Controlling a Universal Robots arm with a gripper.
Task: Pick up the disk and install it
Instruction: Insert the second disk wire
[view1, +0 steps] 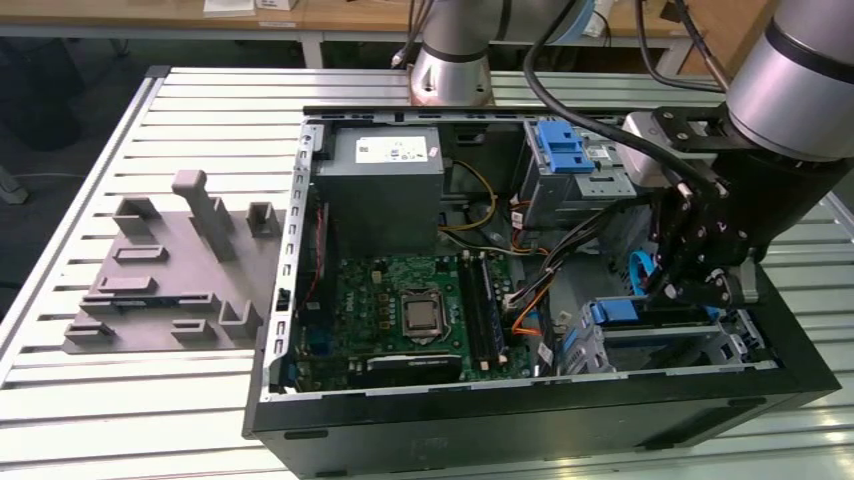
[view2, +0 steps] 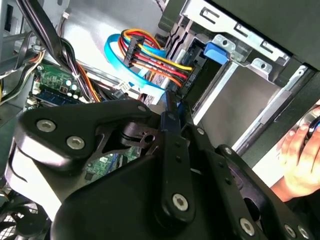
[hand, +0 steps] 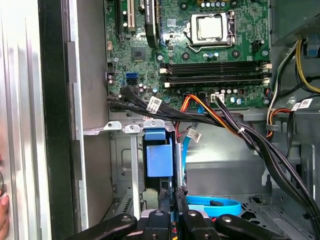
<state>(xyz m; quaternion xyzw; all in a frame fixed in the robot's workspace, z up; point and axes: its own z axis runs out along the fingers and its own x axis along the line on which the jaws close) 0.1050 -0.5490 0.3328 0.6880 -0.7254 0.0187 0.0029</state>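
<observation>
Seating, apparently, the disk (hand: 159, 160) upright in the metal drive bay (hand: 133, 165) below the motherboard (hand: 200, 60), gripper (hand: 172, 191) pinched together just beside its blue frame, probably calling for a straight, square push along the rails.

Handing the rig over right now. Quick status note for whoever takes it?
Gripper: fingers pinched on a thin blue edge, apparently the disk's carrier.
Disk: standing on edge inside the drive bay, next to the motherboard.
Done: disk picked up and brought into the bay.
Left: I cannot tell whether it is fully seated; gripper not yet released.
Note: a person's hand is just outside the case wall.
</observation>
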